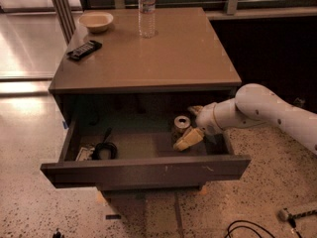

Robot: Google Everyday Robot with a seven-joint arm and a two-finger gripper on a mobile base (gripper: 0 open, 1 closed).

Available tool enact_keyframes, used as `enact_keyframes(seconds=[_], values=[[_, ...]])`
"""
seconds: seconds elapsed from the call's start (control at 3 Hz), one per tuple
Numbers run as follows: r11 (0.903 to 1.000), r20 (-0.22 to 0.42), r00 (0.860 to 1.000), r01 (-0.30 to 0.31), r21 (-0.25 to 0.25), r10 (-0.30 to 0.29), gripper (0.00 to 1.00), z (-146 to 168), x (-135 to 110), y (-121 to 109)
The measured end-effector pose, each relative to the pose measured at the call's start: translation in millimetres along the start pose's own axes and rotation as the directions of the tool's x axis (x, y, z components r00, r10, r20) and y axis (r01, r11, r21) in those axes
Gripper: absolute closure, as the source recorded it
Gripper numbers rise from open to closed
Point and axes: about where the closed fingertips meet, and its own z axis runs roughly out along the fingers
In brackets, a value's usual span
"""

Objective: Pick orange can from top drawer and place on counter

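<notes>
1. The orange can [181,124] stands upright in the open top drawer [148,170], towards its right side
2. The gripper [185,128] reaches into the drawer, fingers [188,139] spread wide either side of the can

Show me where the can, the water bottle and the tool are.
can [181,122], camera view, its silver top.
bottle [147,15], camera view, mid-body, standing on the counter [173,53].
tool [187,132], camera view, its middle, inside the drawer [148,170] beside the can.
</notes>
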Motion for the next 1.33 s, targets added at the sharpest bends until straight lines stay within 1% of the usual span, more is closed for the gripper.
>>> enact_keyframes(seconds=[0.33,1.0,1.33], values=[[1.0000,0.000,1.000,0.000,0.000,0.000,0.29,0.2,0.1,0.0],[1.0000,0.000,1.000,0.000,0.000,0.000,0.76,0.2,0.1,0.0],[0.9996,0.026,0.999,0.024,-0.017,-0.023,0.98,-8.9,-18.7,6.9]])
